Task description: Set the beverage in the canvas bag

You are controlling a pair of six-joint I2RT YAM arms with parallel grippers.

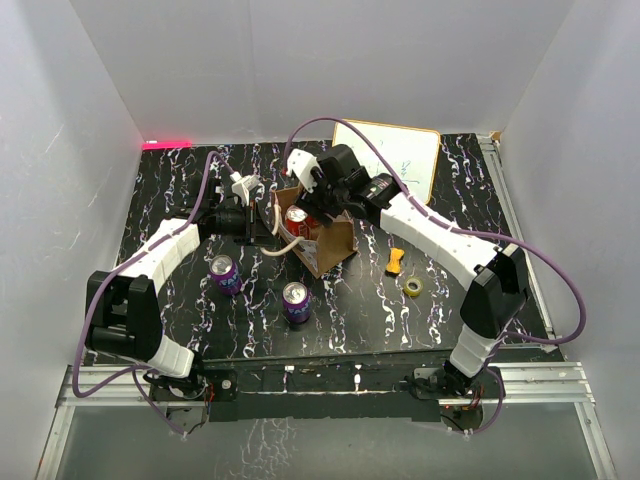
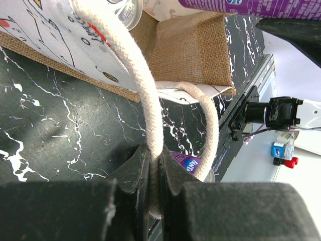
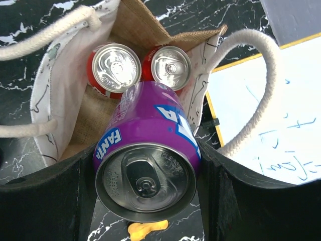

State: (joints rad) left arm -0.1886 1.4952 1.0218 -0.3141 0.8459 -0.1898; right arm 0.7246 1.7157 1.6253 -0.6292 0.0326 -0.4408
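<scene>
Over canvas bag (image 1: 335,250), right tool (image 3: 145,170) holds purple can (image 3: 148,125) base-down; left tool (image 2: 155,173) pinches handle (image 2: 142,85).

Purple Fanta can (image 3: 145,150) above open canvas bag (image 3: 143,22), two red cans (image 3: 113,65) inside

Purple can (image 3: 150,125), blue-and-white lettering; red cans (image 3: 113,67); tan canvas bag (image 3: 143,17), whitish doodled sides, cream handles (image 3: 249,36); black, white-veined table (image 1: 350,320).

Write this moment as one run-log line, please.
left tool: shut on bag handle | right tool: shut on Fanta can over canvas bag | in bag: two red cans | loose: two purple cans
</scene>
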